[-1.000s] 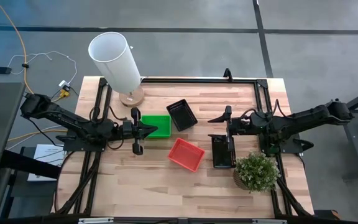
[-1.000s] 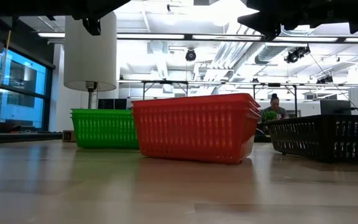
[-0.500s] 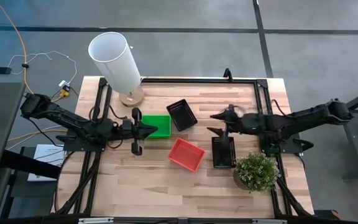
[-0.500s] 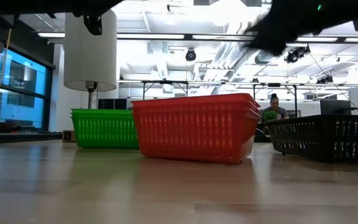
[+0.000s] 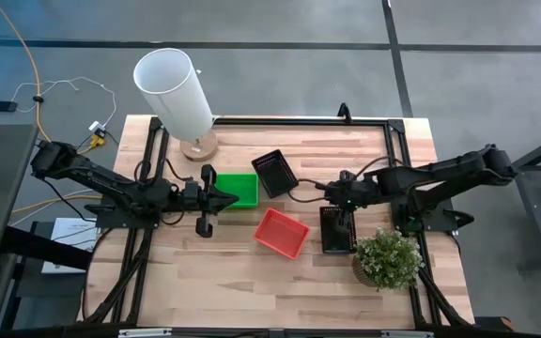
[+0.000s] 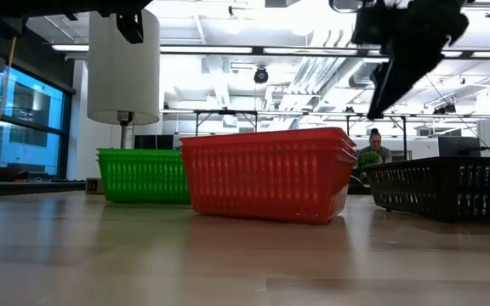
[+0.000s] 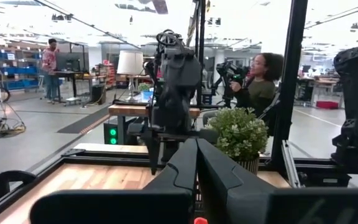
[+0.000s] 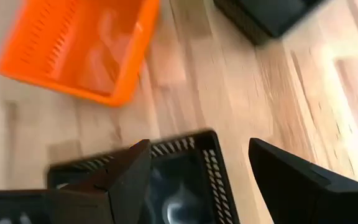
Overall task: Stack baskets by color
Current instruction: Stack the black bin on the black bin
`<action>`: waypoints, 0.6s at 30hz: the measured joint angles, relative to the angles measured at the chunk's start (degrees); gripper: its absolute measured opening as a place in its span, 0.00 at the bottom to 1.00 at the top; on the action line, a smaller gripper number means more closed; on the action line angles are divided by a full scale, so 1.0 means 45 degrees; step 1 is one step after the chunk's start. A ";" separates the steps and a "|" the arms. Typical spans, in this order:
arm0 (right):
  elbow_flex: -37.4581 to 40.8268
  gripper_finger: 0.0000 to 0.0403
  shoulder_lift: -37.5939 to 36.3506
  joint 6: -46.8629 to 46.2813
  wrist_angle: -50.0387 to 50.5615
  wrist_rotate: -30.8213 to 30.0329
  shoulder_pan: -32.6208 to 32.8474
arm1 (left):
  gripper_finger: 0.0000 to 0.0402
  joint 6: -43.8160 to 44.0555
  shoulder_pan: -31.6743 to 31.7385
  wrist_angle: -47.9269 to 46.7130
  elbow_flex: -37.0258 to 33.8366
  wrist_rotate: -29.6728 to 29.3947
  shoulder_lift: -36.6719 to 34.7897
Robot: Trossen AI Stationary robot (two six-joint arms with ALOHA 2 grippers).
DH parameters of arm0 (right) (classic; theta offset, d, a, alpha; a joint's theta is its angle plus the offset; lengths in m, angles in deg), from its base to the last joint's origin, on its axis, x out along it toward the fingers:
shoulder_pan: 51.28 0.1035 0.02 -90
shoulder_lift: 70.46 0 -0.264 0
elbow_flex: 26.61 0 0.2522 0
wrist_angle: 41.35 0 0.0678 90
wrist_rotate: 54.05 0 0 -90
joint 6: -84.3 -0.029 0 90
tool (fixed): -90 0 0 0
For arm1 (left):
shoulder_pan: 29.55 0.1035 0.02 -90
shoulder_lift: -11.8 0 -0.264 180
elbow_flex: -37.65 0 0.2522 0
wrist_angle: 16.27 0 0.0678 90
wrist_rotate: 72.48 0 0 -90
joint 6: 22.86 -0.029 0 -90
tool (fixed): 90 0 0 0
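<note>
Four baskets rest on their bottoms on the table. A green basket lies left of centre, with a black basket just beyond it. A red basket sits nearer the front, and its rim shows nested layers in the low view. A second black basket lies right of it. My right gripper hangs open above this basket's far end, pointing down and touching nothing. My left gripper is shut and empty, held level over the green basket's left edge.
A tall white cylinder on a round base stands at the back left. A potted plant sits at the front right, close to the second black basket. A black frame rail runs along the far edge. A person sits beyond the table.
My right gripper has tipped from about level to pointing steeply down. It has also shifted a little toward the table's front, over the far end of the right black basket, and its fingers stay open. The baskets have not moved.
</note>
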 joint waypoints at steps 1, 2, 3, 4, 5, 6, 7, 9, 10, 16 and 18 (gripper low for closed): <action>-0.0012 0.64 0.0157 -0.0085 0.0098 0.0027 -0.0017 | 0.00 0.0002 0.0000 0.0001 0.0000 0.0000 0.0000; 0.0007 0.64 0.0314 -0.0229 0.0120 0.0085 -0.0021 | 0.00 0.0016 0.0000 -0.0002 0.0000 0.0000 0.0000; 0.0108 0.64 0.0446 -0.0322 0.0064 0.0215 -0.0021 | 0.00 0.0091 0.0000 -0.0002 0.0000 -0.0001 0.0000; 0.0253 0.64 0.0595 -0.0461 0.0107 0.0416 -0.0019 | 0.00 0.0117 0.0000 -0.0003 0.0000 -0.0005 0.0000; 0.0414 0.64 0.0768 -0.0604 0.0163 0.0581 -0.0016 | 0.00 0.0132 0.0000 -0.0012 0.0000 -0.0005 0.0002; 0.0595 0.64 0.0936 -0.0677 0.0175 0.0756 -0.0016 | 0.00 0.0141 0.0000 -0.0012 0.0000 -0.0005 0.0000; 0.0751 0.64 0.1082 -0.0717 0.0207 0.0840 -0.0016 | 0.00 0.0137 0.0000 -0.0012 0.0000 -0.0005 0.0000; 0.1076 0.64 0.1331 -0.0670 0.0185 0.0794 -0.0016 | 0.00 0.0140 0.0000 -0.0017 0.0000 -0.0007 0.0000; 0.1234 0.64 0.1463 -0.0599 0.0148 0.0629 -0.0016 | 0.00 0.0176 0.0000 -0.0017 0.0000 -0.0010 0.0000; 0.1571 0.64 0.2037 -0.0498 0.0010 -0.0375 -0.0026 | 0.00 0.0345 0.0000 -0.0041 0.0000 0.0262 0.0000; 0.1571 0.64 0.2198 -0.0497 -0.0139 -0.0321 -0.0021 | 0.00 0.0345 0.0000 -0.0041 0.0000 0.0257 0.0000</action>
